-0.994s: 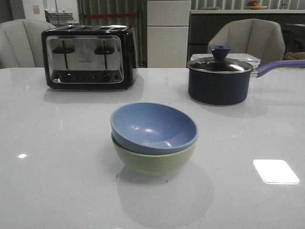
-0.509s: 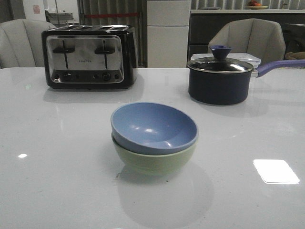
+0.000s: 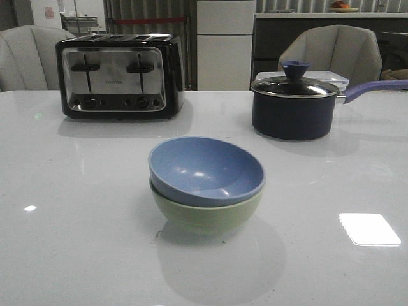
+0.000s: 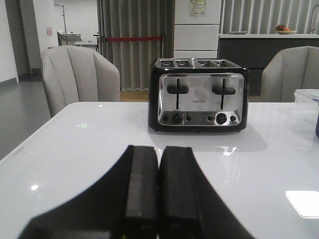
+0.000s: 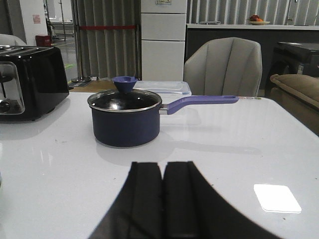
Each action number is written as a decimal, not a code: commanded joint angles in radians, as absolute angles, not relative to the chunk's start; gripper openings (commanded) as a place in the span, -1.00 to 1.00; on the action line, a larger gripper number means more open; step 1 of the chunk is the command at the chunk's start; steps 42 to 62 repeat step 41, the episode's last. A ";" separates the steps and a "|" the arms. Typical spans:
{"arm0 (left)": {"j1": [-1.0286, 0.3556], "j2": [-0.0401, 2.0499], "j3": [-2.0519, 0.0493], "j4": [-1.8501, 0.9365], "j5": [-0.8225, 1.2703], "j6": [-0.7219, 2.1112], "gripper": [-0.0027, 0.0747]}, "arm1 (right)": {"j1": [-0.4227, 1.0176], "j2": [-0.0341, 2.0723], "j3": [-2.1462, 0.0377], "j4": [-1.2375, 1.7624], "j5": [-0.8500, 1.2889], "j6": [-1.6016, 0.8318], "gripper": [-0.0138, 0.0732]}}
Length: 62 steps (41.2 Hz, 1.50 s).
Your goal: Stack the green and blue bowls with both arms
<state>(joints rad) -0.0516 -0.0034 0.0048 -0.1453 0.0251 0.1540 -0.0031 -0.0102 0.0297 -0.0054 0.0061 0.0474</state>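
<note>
Front view shows the blue bowl (image 3: pixel 206 169) sitting inside the green bowl (image 3: pixel 207 215), far from each pincer. Left pincer (image 4: pixel 159 191) and right pincer (image 5: pixel 163 199) are squeezed together, holding nothing. Best keep both away.

low front view across the table (image 3: pixel 76 255); wrist views sharing toaster (image 4: pixel 198 94) and pot (image 5: pixel 126 118)

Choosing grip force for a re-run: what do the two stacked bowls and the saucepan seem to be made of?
The blue bowl and green bowl look like matte plastic or melamine, possibly glazed ceramic: even colour, only soft highlights. The saucepan looks like dark enamelled or coated metal, and its lid like glass in a shiny metal rim.
</note>
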 commanded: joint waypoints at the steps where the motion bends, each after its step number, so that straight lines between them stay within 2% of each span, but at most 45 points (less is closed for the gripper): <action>1: -0.050 -0.023 0.007 -0.151 -0.058 0.145 -0.69 | -0.002 -0.030 0.025 -0.019 -0.097 0.054 -0.56; 62: -0.050 -0.023 0.007 -0.151 -0.058 0.145 -0.69 | 0.024 -0.030 0.025 -0.028 -0.100 0.089 -0.56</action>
